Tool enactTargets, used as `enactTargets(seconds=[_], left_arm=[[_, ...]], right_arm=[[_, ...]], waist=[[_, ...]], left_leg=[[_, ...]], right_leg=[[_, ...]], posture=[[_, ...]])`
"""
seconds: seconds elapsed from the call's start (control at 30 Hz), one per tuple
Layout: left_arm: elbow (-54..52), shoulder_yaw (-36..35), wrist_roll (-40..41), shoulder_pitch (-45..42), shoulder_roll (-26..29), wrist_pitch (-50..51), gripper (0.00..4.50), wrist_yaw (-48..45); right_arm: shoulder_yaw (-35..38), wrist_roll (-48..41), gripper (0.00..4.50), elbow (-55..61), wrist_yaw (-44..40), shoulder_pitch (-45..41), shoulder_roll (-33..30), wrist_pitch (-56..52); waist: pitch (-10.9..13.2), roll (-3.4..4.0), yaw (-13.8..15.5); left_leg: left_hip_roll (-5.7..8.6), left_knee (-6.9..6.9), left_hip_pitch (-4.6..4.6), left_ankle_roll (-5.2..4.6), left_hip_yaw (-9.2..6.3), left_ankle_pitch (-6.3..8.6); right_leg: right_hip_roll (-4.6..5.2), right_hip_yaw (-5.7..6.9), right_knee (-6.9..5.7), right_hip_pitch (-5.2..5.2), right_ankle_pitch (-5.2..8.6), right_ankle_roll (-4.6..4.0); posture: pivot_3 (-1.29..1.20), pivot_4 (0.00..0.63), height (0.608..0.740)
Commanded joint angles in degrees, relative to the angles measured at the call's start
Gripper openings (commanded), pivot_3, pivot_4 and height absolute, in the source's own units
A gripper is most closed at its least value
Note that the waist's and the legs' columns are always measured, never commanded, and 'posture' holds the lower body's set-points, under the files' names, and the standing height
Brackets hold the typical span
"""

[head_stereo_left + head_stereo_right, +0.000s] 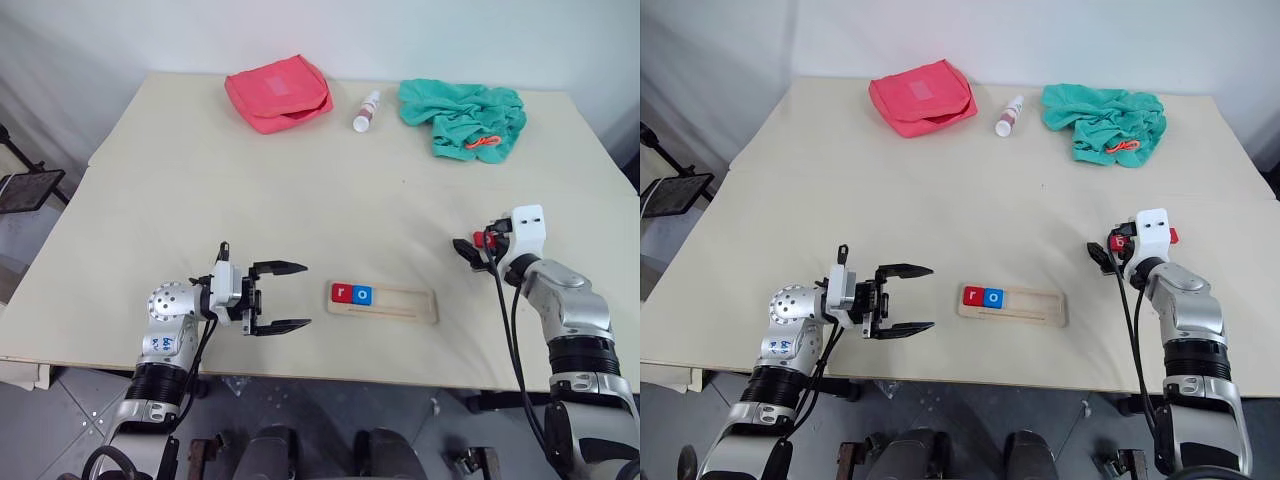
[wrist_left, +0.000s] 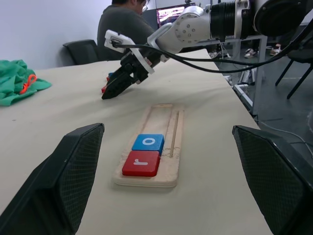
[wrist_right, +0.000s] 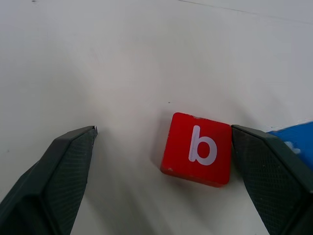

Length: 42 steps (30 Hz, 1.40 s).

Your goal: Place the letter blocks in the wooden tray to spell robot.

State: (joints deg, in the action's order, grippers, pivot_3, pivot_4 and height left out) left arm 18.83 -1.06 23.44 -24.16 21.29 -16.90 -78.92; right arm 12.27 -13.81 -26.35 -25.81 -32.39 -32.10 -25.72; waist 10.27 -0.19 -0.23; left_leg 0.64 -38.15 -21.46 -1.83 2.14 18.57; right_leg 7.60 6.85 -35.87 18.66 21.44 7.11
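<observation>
Long pale-wood tray (image 1: 383, 303) lies on the cream desk (image 1: 330, 190) near its front edge, with a red square "r" tile (image 1: 342, 293) and a blue square "o" tile (image 1: 362, 295) seated side by side at its left end; the rest of the groove is bare. Next needed is the red square "b" tile (image 3: 197, 149), lying flat on the desk well to the right of the tray, between the fingers of the right claw (image 3: 164, 171). Risk, as judged: the tile sits off-centre, hard against the right-hand finger (image 3: 274, 171) with a wide gap to the other, so closing could push or twist it rather than pinch it squarely. A blue tile (image 3: 296, 139) lies just beside the "b", partly behind that finger, and may get dragged or pinched along. A skewed grip could make the tile seat crookedly in the groove or bump the "o". Right claw: spread wide, holding nothing, straddling the "b"; actual contact with the tile cannot be confirmed. Left claw (image 1: 282, 297): wide open, empty, pointing toward the tray's left end, apart from it.
</observation>
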Motion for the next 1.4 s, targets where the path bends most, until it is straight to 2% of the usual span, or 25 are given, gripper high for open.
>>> enactTargets(seconds=[0.03,0.07,0.17,0.37,0.43,0.57,0.8,1.03,1.2,1.4], left_arm=[[-1.7,-0.1,0.8,0.1,0.3,-0.2,4.46,0.6],[-1.6,0.0,0.8,0.1,0.3,-0.2,4.46,0.6],[-1.5,0.0,0.7,0.1,0.3,-0.4,4.5,0.7],[-1.0,0.0,0.7,-0.2,0.4,-0.6,4.5,0.5],[-0.8,0.1,0.7,-0.3,0.5,-0.7,4.5,0.1],[-0.7,0.1,0.9,-0.2,0.7,-0.7,4.5,-0.7],[1.8,-0.6,1.5,-0.2,2.2,-1.6,4.5,-4.3],[2.4,-0.9,2.0,-0.8,2.9,-1.0,4.5,-4.5],[2.5,-0.7,2.3,-1.8,2.4,-0.1,4.5,-4.4],[2.0,-0.7,2.8,-2.3,2.4,0.8,4.5,-4.8]], right_arm=[[1.3,-0.7,4.5,0.8,1.9,0.7,1.2,-2.1],[1.5,-0.7,4.5,0.9,2.3,0.8,1.4,-2.5],[2.7,-1.3,3.94,1.6,4.1,1.3,2.3,-3.7],[3.1,-0.4,1.9,2.2,6.3,2.1,3.3,-1.8],[3.2,-0.3,1.46,3.6,6.7,2.2,3.3,-1.2],[3.2,-0.7,1.47,8.7,7.0,3.4,3.0,-2.1],[7.8,-5.9,1.47,45.0,13.5,19.0,5.5,-17.1],[10.2,-8.1,1.47,64.8,20.5,31.5,12.3,-26.8],[11.4,-7.4,1.47,65.4,23.3,35.3,16.6,-25.8],[11.6,-7.9,1.47,66.1,23.1,37.2,17.2,-25.7]], waist=[[0.0,0.0,0.0],[0.0,0.0,0.0],[0.0,0.0,0.0],[0.0,0.0,0.0],[0.0,0.0,0.0],[0.0,0.0,0.1],[0.0,0.03,0.3],[0.0,0.03,0.2],[0.0,0.03,0.2],[0.0,0.04,0.1]], left_leg=[[0.0,0.0,0.0,0.0,0.0,0.0],[-0.01,0.0,0.01,0.0,0.0,0.0],[-0.02,0.0,0.01,0.0,0.0,0.0],[-0.02,0.0,0.01,0.0,0.0,0.0],[-0.02,0.0,0.01,0.0,0.01,0.0],[-0.01,0.02,0.0,0.0,0.0,0.0],[-0.02,0.14,-0.14,0.01,-0.07,0.0],[0.0,0.1,-0.12,0.01,-0.03,0.0],[0.03,0.12,-0.09,0.01,-0.02,0.0],[0.05,0.14,-0.04,0.0,0.01,0.0]], right_leg=[[0.0,0.0,0.0,0.0,0.0,0.0],[-0.01,0.0,0.0,0.0,0.0,0.0],[-0.01,0.0,0.0,0.0,0.0,0.0],[-0.01,-0.01,0.0,-0.01,0.0,0.0],[-0.01,-0.01,0.0,-0.01,0.0,0.0],[-0.01,-0.01,0.0,0.0,0.0,0.0],[-0.01,-0.01,-0.01,0.17,0.0,0.0],[-0.02,-0.12,0.01,0.15,0.0,0.0],[-0.03,-0.17,0.0,0.15,0.0,0.0],[-0.05,-0.28,-0.01,0.16,0.0,0.0]], posture=[[0.0,0.15,0.74],[0.0,0.15,0.74],[0.0,0.15,0.74],[0.0,0.15,0.74],[0.0,0.15,0.74],[0.0,0.15,0.74],[0.0,0.15,0.74],[0.0,0.15,0.74],[0.0,0.15,0.74],[0.0,0.15,0.74]])
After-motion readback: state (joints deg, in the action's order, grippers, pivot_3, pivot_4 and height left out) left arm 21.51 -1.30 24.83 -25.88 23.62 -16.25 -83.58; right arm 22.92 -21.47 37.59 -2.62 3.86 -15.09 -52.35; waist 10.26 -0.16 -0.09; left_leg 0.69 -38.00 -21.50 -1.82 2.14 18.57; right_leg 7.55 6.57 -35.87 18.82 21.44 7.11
